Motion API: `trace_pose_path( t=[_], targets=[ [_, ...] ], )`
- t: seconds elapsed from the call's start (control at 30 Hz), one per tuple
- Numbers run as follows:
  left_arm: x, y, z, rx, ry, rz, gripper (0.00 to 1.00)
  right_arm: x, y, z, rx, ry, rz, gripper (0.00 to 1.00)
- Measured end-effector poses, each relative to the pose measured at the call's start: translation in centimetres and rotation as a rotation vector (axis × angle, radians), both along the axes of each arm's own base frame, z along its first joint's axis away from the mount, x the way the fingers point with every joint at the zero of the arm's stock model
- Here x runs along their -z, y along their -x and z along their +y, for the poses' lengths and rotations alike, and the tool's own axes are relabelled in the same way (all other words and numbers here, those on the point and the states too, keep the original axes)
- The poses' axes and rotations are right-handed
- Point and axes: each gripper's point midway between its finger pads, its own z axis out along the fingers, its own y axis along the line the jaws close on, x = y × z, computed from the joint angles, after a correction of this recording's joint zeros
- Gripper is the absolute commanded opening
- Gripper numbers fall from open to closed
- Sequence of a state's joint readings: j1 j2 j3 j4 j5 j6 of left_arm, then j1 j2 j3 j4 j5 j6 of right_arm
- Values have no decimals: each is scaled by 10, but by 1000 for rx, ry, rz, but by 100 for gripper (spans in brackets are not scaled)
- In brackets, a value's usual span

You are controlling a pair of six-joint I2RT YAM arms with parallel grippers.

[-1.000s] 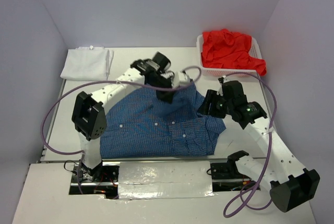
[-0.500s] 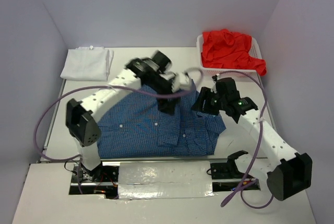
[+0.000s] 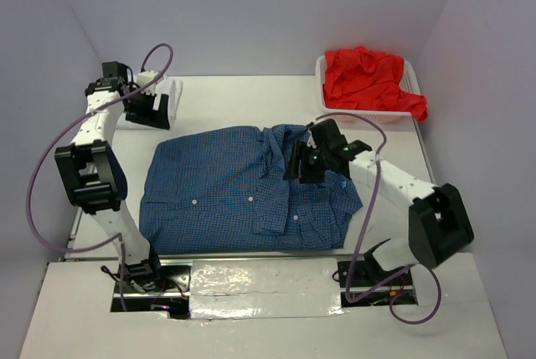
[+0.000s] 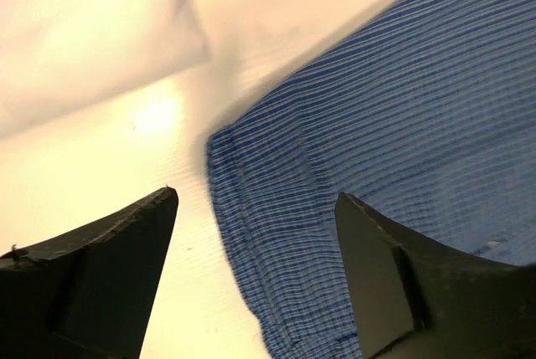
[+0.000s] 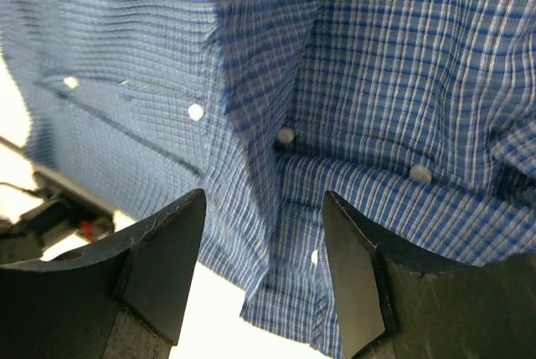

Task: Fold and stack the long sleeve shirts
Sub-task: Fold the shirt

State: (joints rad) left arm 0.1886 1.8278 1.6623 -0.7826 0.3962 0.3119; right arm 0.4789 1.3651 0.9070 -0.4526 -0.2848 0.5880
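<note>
You swung the left arm off the blue checked shirt [image 3: 226, 192] since a second earlier. The shirt lay spread flat mid-table, buttons up. The red shirt [image 3: 368, 74] filled the basket [image 3: 352, 113] at the far right, and the white shirt [image 3: 174, 98] sat far left. The left gripper [image 3: 144, 110] hovered beside the white shirt, jaws apart and empty. The right gripper [image 3: 303, 165] hung just over the blue shirt's buttoned front, jaws spread, holding nothing.
</note>
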Motion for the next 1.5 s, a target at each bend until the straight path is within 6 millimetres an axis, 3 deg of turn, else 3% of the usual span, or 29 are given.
trace_pose_path(
  t=[0.07,0.13,0.4,0.53,0.57,0.67,0.7,0.73,0.8,0.83,0.93,1.07,1.13,1.23,1.33,1.5],
  targets=[
    [28,-2,17,-43,-27,66,93,9,-4,4,-6,33,20,66],
    [49,-3,22,-58,-44,113,94,17,-10,6,-7,80,35,66],
    [101,-16,32,-82,-114,160,96,30,-17,15,-29,160,44,66],
    [130,-12,31,-78,-108,199,88,44,-15,22,-50,189,76,65],
    [136,-9,31,-72,-111,205,78,49,-15,22,-54,199,87,64],
    [137,-11,26,-60,-91,186,53,61,-13,24,-68,211,118,51],
    [137,-12,24,-49,-79,177,47,63,-13,25,-75,210,127,32],
    [137,-12,22,-39,-76,171,31,64,-12,26,-90,208,129,23],
    [138,-7,16,-12,-46,170,6,61,-12,30,-105,193,136,10],
    [139,-4,12,-1,-33,173,0,58,-13,31,-110,186,136,7],
    [138,4,5,41,-12,176,0,36,-18,36,-134,134,113,0],
    [130,11,2,89,-16,164,0,-24,-22,28,-132,25,23,0],
    [121,13,2,117,-31,139,0,-60,-22,19,-125,-45,-50,0],
    [93,15,2,186,-94,33,0,-98,-16,2,-122,-116,-126,0],
    [67,24,1,271,-181,-84,0,-104,-3,-6,-155,-121,-119,0],
    [44,56,1,451,-366,-246,2,-83,27,-13,-228,-98,-11,0]
  ],
)
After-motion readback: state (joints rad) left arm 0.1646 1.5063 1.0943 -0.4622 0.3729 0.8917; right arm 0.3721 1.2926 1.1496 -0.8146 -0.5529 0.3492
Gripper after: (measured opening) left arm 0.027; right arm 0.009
